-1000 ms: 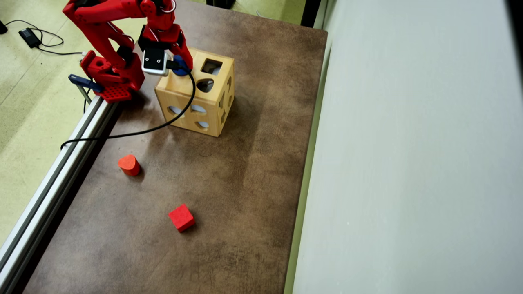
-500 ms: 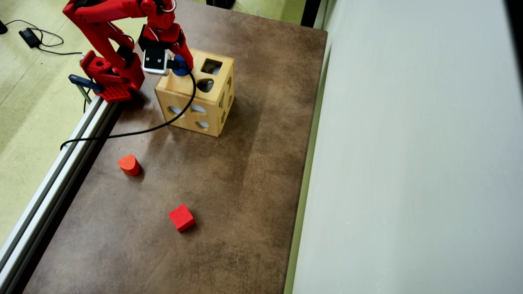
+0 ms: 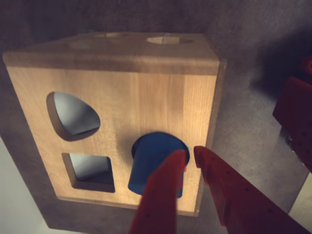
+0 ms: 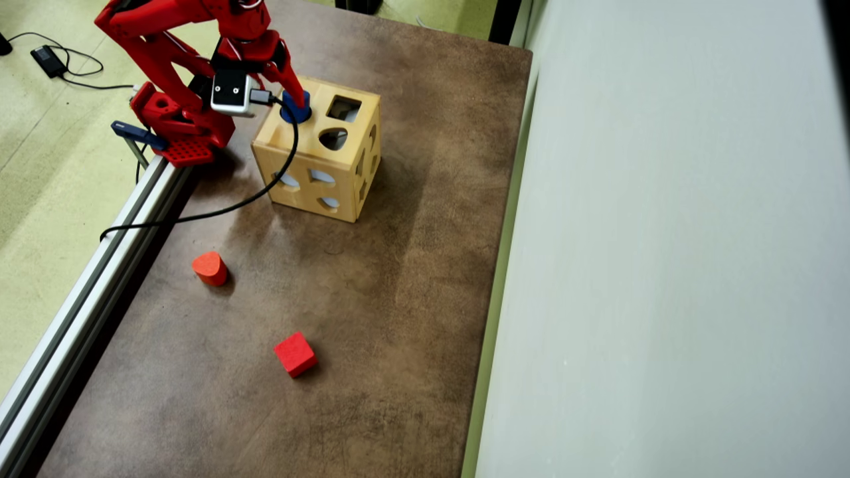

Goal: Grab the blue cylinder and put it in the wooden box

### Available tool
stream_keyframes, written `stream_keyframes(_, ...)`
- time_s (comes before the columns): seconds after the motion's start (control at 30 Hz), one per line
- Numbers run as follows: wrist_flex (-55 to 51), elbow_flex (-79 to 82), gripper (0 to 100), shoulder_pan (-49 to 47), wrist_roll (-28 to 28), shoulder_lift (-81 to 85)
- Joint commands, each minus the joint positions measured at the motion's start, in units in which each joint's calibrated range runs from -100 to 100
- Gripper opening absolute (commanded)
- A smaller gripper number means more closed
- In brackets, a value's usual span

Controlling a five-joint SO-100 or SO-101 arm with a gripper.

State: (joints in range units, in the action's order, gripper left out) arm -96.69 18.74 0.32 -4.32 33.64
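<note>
In the wrist view the blue cylinder (image 3: 151, 163) is sitting tilted, partly sunk in a round hole in the top of the wooden box (image 3: 122, 107), while the red gripper (image 3: 190, 155), its fingers slightly spread just beside the cylinder, is gripping nothing, upper left on the desk (image 4: 398, 279)

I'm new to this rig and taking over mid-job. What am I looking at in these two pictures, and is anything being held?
The red machine is a small robot arm. In the overhead view its gripper is over the wooden box. The other picture comes from a camera on the wrist: the red fingers look slightly parted, beside the blue cylinder, which stands partway in the box's round hole. They are not gripping it. An orange-red rounded block and a red cube lie on the brown table.
</note>
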Motion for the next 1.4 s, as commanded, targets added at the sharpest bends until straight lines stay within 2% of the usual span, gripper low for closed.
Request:
stream_keyframes(0.0, 0.4, -0.5, 2, 0.3, -0.3, 0.9)
stream_keyframes(0.6, 6.7, -0.2, 2, 0.4, 0.1, -7.0)
stream_keyframes(1.03, 6.7, -0.2, 2, -0.8, 0.0, -16.2)
stream_keyframes(1.23, 6.7, -0.4, 2, -6.1, 0.0, -17.5)
stream_keyframes(1.37, 6.7, -0.3, 2, -6.3, 0.0, -17.5)
